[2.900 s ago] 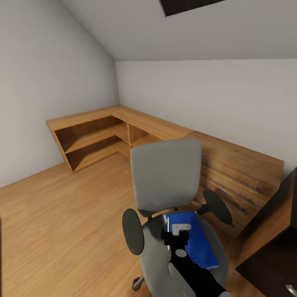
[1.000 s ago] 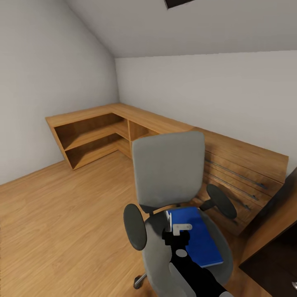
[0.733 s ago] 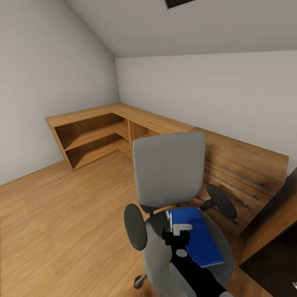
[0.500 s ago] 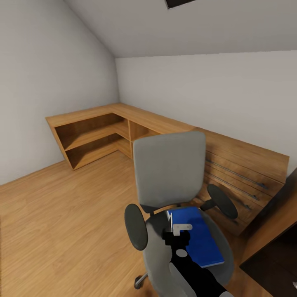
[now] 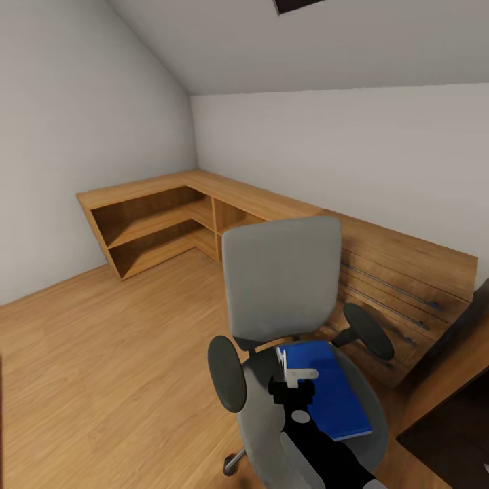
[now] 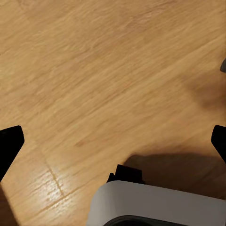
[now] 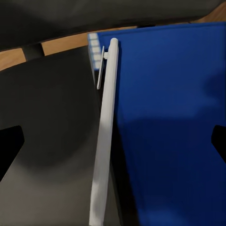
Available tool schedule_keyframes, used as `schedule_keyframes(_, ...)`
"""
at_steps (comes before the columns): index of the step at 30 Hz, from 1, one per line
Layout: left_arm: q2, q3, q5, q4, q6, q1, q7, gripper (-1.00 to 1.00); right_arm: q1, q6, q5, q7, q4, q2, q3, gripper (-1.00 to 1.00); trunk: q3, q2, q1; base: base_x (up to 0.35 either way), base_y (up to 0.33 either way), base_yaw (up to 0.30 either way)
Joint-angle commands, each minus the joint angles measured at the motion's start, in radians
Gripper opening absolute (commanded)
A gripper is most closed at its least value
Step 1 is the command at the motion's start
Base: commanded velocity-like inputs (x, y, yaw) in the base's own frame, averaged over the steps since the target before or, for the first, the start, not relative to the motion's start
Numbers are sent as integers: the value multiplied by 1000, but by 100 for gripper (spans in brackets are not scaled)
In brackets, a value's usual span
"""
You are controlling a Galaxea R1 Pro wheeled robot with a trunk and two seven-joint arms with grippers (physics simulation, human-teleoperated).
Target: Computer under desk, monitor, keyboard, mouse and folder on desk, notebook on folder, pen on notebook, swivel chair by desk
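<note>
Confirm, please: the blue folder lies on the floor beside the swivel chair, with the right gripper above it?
Not quite. In the head view the blue folder lies on the seat of the swivel chair, not the floor. The right gripper is above it.

Blue folder (image 5: 324, 387) lies flat on the grey swivel chair (image 5: 282, 285) seat, seemingly closed.

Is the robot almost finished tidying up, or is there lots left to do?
Lots left. Nothing looks done yet: the blue folder lies on the swivel chair seat, not on a desk. In hand: the right gripper hovers open over the white pen along the folder's left edge, ready to pick it up. The left gripper hangs open over bare wood floor. Everything else in the job is still to do.
</note>
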Motion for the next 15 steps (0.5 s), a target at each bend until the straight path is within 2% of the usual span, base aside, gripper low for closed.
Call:
schedule_keyframes(1,0,-2,9,-2,-1,1,-1,100,-1,6,-3,-7,-1,-1,4,100,-1,0,0,0,1,0)
schedule_keyframes(7,-1,-2,9,-2,-2,1,-1,100,-1,6,-3,-8,-2,-2,4,100,-16,-35,19,0,0,0)
schedule_keyframes(15,-1,-2,9,-2,-2,1,-1,100,-1,6,-3,-8,-2,-2,4,100,-16,-35,19,0,0,0)
